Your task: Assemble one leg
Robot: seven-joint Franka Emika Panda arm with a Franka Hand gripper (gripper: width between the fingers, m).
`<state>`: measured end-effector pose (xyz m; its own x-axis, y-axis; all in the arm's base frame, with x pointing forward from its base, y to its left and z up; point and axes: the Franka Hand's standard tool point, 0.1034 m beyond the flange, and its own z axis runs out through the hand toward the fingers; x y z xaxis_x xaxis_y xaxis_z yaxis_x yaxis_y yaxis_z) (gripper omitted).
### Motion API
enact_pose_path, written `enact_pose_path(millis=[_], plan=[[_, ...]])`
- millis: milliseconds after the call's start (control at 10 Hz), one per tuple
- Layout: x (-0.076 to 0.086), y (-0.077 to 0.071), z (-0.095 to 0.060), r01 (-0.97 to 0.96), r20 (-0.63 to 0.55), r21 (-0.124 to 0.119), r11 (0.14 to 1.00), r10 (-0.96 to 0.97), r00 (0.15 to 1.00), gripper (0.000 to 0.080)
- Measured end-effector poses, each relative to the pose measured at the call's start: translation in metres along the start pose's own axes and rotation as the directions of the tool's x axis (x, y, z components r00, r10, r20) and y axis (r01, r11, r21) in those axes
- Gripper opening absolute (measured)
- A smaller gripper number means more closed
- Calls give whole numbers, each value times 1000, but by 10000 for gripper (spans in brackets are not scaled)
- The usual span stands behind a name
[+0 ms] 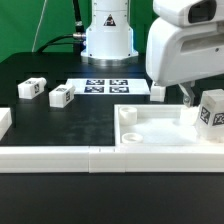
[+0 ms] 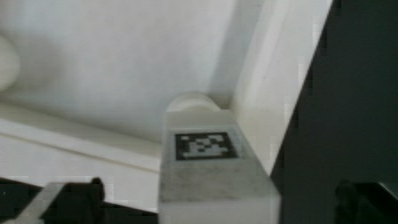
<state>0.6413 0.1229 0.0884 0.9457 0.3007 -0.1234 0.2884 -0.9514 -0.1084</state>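
My gripper [image 1: 200, 102] hangs at the exterior view's right and is open around a leg [image 1: 212, 110], a small white block with a black-and-white tag. The leg stands tilted at the right corner of the large white tray-like piece [image 1: 160, 128]. In the wrist view the leg [image 2: 214, 165] runs between my dark fingers [image 2: 68, 202], and its far end meets the tray's inner corner [image 2: 199, 100]. Three more legs lie on the black table: two at the left [image 1: 30, 88] [image 1: 62, 95] and one behind the tray [image 1: 157, 92].
The marker board [image 1: 105, 86] lies in front of the robot base [image 1: 107, 35]. Long white border rails [image 1: 60, 156] run along the front, and another rail's end [image 1: 4, 122] shows at the left edge. The tray's raised walls [image 2: 267, 60] stand close round the leg's end.
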Motion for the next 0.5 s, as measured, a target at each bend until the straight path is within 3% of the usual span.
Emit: enact_pose_path(millis=[300,400,500], plan=[[1,1,5,11,-3,0,1000,-11,1000,648],[1,1,4,11,-3,0,1000,-11,1000,532],[1,1,4,11,-3,0,1000,-11,1000,367]])
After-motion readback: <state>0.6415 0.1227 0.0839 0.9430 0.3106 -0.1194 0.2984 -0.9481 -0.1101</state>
